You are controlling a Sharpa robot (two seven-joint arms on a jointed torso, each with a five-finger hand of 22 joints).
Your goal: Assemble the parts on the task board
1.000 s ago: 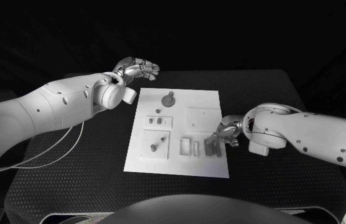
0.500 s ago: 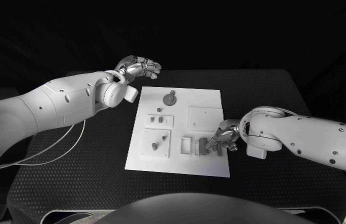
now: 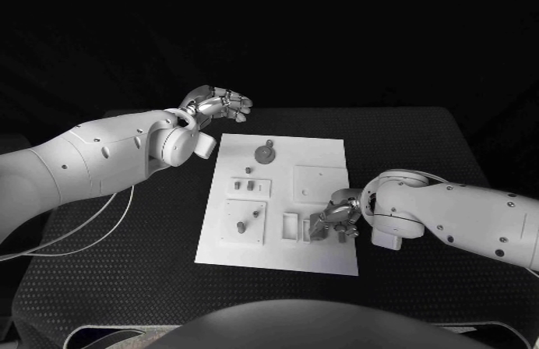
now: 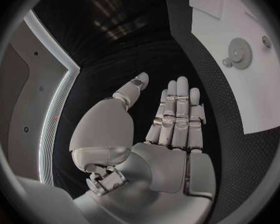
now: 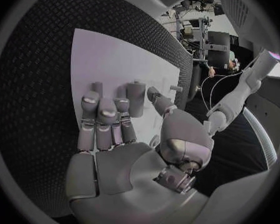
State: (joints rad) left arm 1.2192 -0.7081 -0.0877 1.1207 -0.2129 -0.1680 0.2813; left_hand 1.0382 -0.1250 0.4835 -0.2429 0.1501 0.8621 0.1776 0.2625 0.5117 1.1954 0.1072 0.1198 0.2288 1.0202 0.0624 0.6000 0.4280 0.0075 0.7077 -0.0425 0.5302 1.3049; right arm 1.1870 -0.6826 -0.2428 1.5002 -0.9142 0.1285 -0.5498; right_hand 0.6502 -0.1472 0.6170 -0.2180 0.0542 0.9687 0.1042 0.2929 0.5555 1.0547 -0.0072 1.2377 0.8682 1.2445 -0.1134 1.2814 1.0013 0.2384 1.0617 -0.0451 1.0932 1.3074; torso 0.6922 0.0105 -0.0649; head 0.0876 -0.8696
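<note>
Hovering over near right part of white board [image 3: 281, 201], right hand [image 3: 337, 219] has fingers curled down over small grey pieces [image 3: 318, 226]; grasp unclear. Left hand [image 3: 216, 104] hovers beyond board's far left corner, fingers straight, holding nothing.

The left arm reaches toward the far left, its left hand [image 3: 218, 103] raised, holding nothing, fingers [image 4: 177, 109] straight and close together. The right arm bends in from the right, its right hand [image 3: 339, 216] lowered with fingers [image 5: 102, 117] pointing down.

One task board [image 3: 320, 252], two robot hands: left [image 3: 220, 104], right [image 3: 339, 218].
</note>
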